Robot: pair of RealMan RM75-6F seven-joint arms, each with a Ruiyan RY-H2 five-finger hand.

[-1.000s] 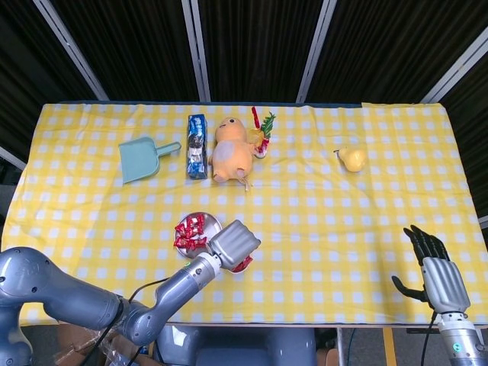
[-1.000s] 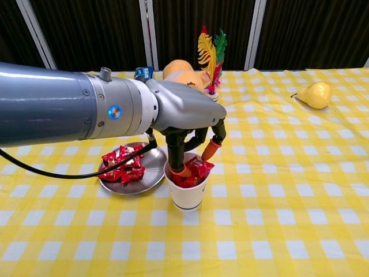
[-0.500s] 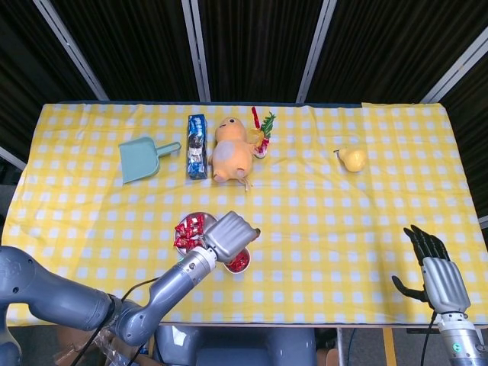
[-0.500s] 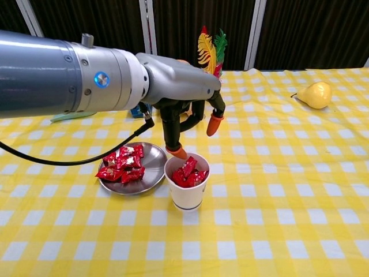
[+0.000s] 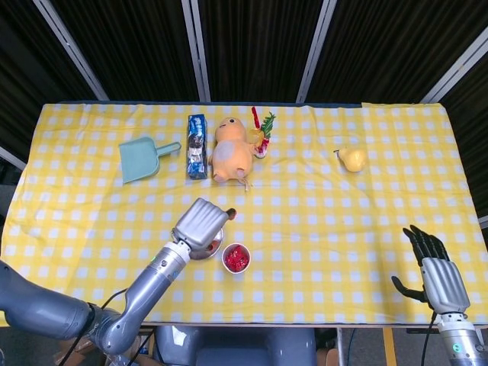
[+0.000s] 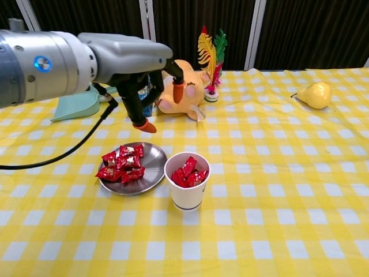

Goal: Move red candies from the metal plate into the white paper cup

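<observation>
Dark slatted panels back a desk (image 5: 381,221) under yellow-and-white checked cloth. From the head view, the left hand (image 5: 201,223) hides most of the round metal plate (image 6: 151,173). That hand hovers above the plate, fingers apart, holding nothing. Red wrapped candies (image 6: 123,164) lie on the plate; more fill the white paper cup (image 6: 187,195) just beside it. The right hand (image 5: 435,273) hangs open at the desk's near corner.

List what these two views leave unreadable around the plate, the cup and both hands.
- Metal plate: in the head view the left hand covers most of it, so the candies cannot be counted there.
- White paper cup: how deep its candy fill goes is hidden by its own wall in both views.
- Right hand: outside the chest view; the head view shows only its back.
- Blue packet: print too small to read.
</observation>
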